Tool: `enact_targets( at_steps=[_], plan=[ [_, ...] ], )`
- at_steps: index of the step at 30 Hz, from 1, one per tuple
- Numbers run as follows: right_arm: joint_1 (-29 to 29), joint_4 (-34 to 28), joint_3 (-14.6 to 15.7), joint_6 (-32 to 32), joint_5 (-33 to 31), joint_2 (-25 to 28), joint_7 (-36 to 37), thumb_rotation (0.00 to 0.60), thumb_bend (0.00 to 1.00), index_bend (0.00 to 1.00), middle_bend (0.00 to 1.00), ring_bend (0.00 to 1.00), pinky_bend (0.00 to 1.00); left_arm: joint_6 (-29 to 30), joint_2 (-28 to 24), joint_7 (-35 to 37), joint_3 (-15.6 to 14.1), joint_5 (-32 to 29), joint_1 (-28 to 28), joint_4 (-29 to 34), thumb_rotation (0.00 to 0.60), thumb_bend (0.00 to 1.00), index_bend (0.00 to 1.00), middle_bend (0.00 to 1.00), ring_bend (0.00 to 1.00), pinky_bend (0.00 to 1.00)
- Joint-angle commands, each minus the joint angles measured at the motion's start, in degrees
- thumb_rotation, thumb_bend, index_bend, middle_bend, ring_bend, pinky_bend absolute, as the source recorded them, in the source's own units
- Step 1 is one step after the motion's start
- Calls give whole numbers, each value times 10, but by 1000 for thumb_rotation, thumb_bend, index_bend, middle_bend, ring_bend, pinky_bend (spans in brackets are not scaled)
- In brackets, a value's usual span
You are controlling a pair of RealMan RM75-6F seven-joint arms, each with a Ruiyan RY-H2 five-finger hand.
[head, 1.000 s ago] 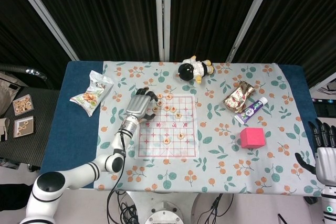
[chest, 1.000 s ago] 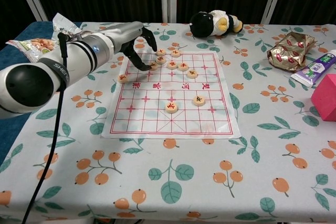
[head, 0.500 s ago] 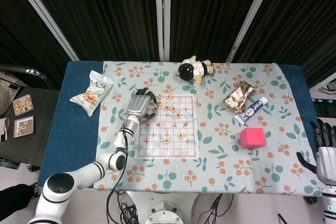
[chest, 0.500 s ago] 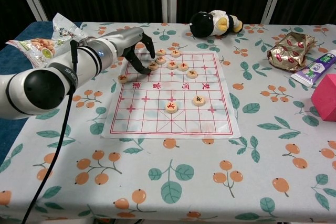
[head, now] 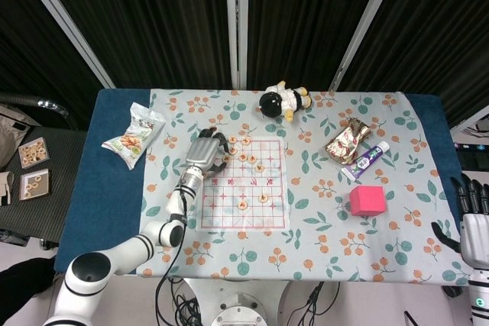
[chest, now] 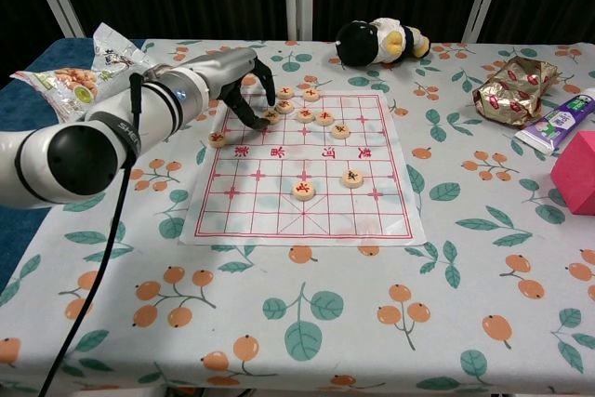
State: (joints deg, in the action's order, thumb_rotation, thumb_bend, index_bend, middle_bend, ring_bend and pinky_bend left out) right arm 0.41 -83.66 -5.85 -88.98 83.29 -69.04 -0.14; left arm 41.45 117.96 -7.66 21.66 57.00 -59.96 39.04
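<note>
- Left hand is over the far left corner of the board, fingers curled down; fingertips touch a disc there, but whether they grasp it cannot be told.
- More discs lie in a row just beside it along the board's far edge; a piece and another sit near mid-board, one at the left edge.
- Board lies flat at bench centre (floral cloth under it).
- Right hand is off the bench's near right corner, fingers apart and pointing forward, grasping nothing.
- Plush toy lies at the far edge behind the board.
- Snack bag is at the far left.
- Foil pouch, tube and pink block are grouped at the right edge.
</note>
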Motion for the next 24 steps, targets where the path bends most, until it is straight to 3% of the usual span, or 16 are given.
enact_targets(
  at_steps=[1,24],
  plan=[
    [0,0,0,1,-2,0,-1,600,146,0,0,0,0,-5,1,2,1,0,-1,-3,600,310,456,219,57,101],
    [-2,6,-1,-2,-3,-3,4,600,155,0,0,0,0,-15,21,7,11,-7,-5,-29,600,319,524,219,57,100]
  ],
)
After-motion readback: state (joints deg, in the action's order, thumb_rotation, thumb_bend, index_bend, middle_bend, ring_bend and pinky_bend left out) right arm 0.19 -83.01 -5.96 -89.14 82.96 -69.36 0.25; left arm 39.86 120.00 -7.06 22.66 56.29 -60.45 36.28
